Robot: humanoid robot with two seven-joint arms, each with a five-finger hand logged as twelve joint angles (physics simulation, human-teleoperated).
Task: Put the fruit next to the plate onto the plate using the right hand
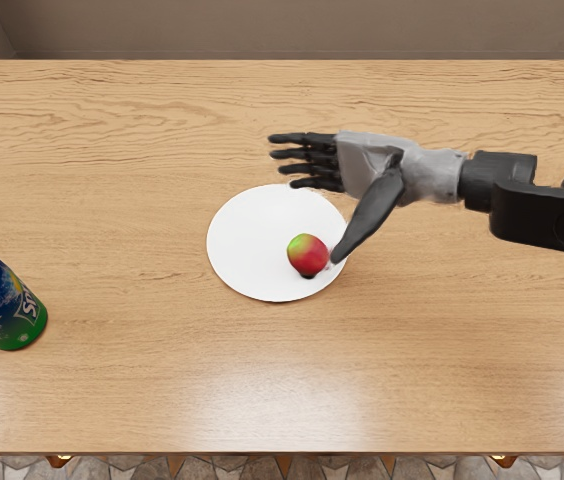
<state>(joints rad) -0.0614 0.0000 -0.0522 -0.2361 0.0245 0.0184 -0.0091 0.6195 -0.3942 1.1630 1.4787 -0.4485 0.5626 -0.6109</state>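
Fruit (307,254): small and round, red with a green patch; sits on the plate, in its lower right part, close to the rim, with a small dark shadow beneath.
Plate (252,235): white, round and flat; lies on the table at about the middle of the frame.
Right hand (354,168): comes in from the right edge and hovers over the plate's upper right rim; released, grasps nothing.
Fingers (302,155): four, dark, stretched out nearly level and slightly fanned; point to the left of the frame, above the plate's top edge and apart from the fruit.
Thumb (367,215): long and dark grey; slants down and to the left from the palm and ends just beside the fruit's right side; touching or not, cannot tell.
Right arm (522,200): grey wrist, then black links; runs off at the right edge at mid height.
Can (0,303): green and blue drink can, standing upright in the lower left of the frame, at the left edge; silver top faces up; well apart from the plate.
Table (142,140): light wood with clear grain; fills nearly the whole frame, front edge along the bottom.
Floor (282,468): thin patterned strip below the table's front edge.
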